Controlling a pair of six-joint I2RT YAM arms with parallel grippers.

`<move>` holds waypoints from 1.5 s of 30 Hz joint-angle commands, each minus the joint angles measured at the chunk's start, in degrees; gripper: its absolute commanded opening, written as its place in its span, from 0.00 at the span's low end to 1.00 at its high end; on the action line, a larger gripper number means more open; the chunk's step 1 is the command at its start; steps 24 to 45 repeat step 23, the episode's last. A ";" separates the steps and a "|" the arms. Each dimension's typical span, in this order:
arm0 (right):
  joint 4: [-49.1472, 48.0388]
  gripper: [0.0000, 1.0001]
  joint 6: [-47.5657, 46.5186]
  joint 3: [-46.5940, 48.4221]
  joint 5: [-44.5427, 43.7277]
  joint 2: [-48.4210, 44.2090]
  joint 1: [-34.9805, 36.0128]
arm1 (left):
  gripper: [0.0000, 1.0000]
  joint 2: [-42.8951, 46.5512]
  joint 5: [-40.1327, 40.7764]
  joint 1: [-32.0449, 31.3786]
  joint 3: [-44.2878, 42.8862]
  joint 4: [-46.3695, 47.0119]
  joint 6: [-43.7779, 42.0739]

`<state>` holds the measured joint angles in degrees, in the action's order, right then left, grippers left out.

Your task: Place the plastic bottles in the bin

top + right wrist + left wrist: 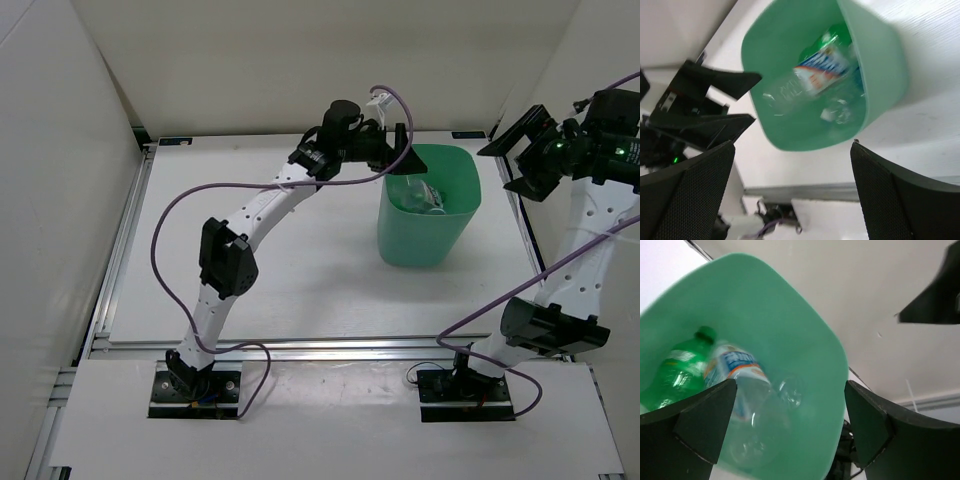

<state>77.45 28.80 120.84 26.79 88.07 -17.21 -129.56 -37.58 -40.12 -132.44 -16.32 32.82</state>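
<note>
My left pincer (398, 150) hangs released over the bin (425, 242). My right pincer (522, 160), also released, is off to its right. The bottles (740, 372) inside are blurred, possibly three.

Smooth mint-green plastic bin (425, 240), glossy clear and green plastic bottles (747, 390), matt white table (300, 285)

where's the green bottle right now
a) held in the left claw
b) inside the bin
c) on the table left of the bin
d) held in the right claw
B: the green bottle lies inside the bin next to the blue-label bottle, while the left claw and the right claw are both open and hold nothing.
</note>
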 commanded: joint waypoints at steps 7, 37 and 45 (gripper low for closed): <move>6.22 1.00 2.67 7.13 -11.49 -0.97 -0.19 | 1.00 19.85 12.77 6.28 12.54 1.37 -6.86; 6.22 1.00 -0.23 6.69 -8.06 -1.50 -0.19 | 1.00 73.25 107.88 6.98 72.53 -0.30 -20.69; 6.22 1.00 -0.23 6.69 -8.06 -1.50 -0.19 | 1.00 73.25 107.88 6.98 72.53 -0.30 -20.69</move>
